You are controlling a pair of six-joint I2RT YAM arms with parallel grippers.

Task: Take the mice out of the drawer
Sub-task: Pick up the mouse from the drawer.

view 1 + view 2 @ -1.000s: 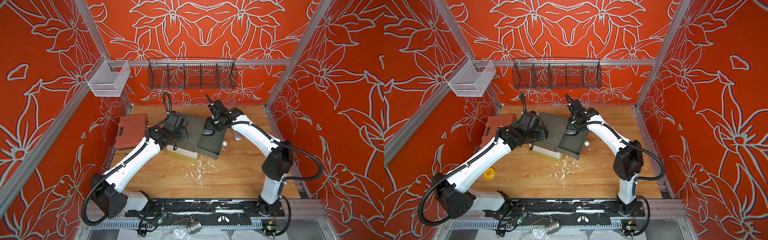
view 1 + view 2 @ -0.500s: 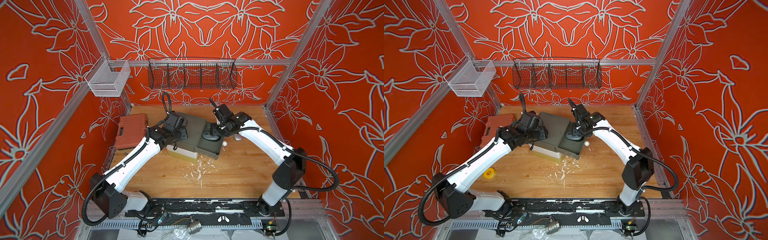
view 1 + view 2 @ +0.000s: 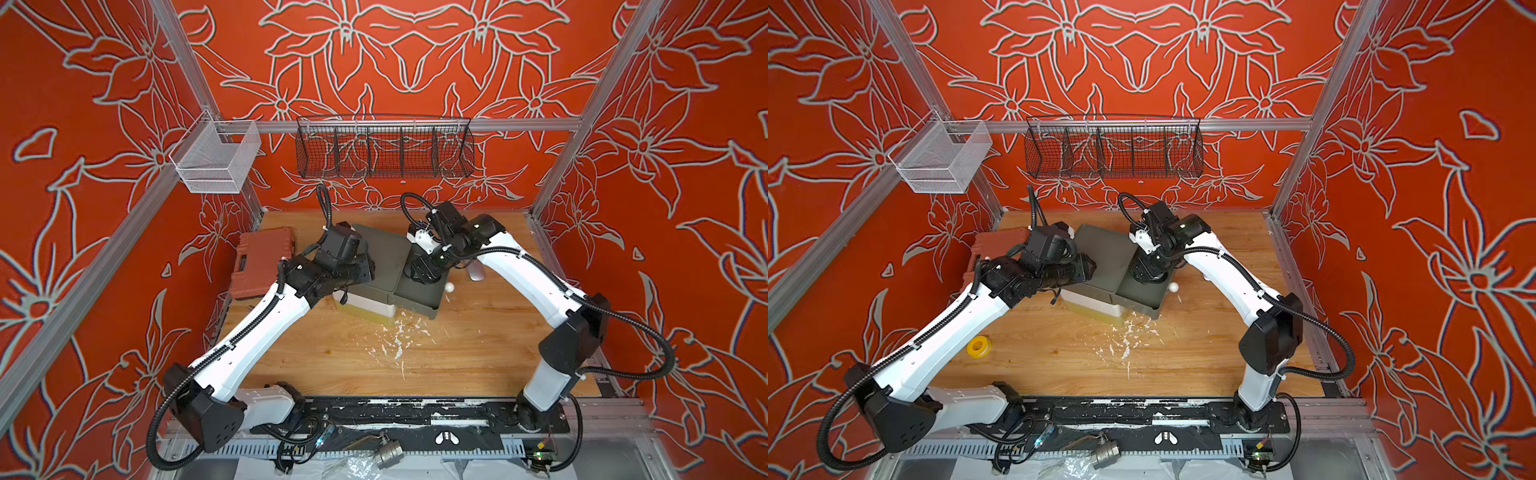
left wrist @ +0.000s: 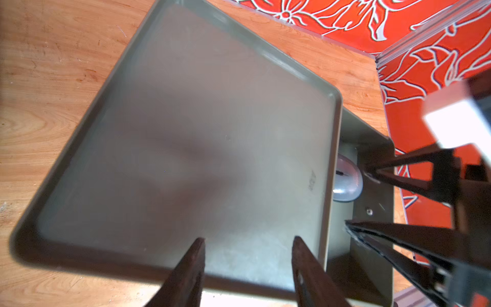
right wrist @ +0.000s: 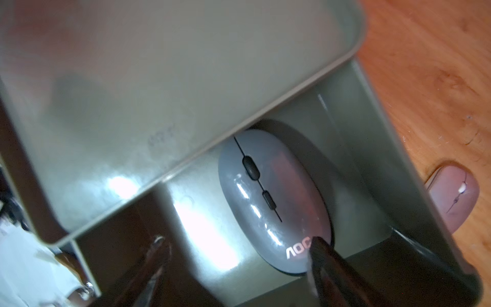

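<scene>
1. Our right end effector is hanging inside the open drawer with its jaws spread wide and gripping nothing. One fingertip is overlapping the logo end of the grey mouse, and we cannot tell whether it is touching.
2. We are judging this mouse to be light, rigid and glossy, so its domed back is likely slippery. We are favouring a hold across its two long sides, on the logo half, since the cabinet's lip is crowding the nose.
3. The mouse is lying flat on the drawer floor. Its long axis is running square to the front edge of the cabinet and parallel to the drawer wall beside it. Its wheel end is pointing in under the lip and its logo end outward.
4. Beyond that wall, a silver mouse is lying on the tabletop, already out of the drawer.
5. Farthest off, our left end effector is hovering over the cabinet top with its jaws partly apart and empty.
</scene>
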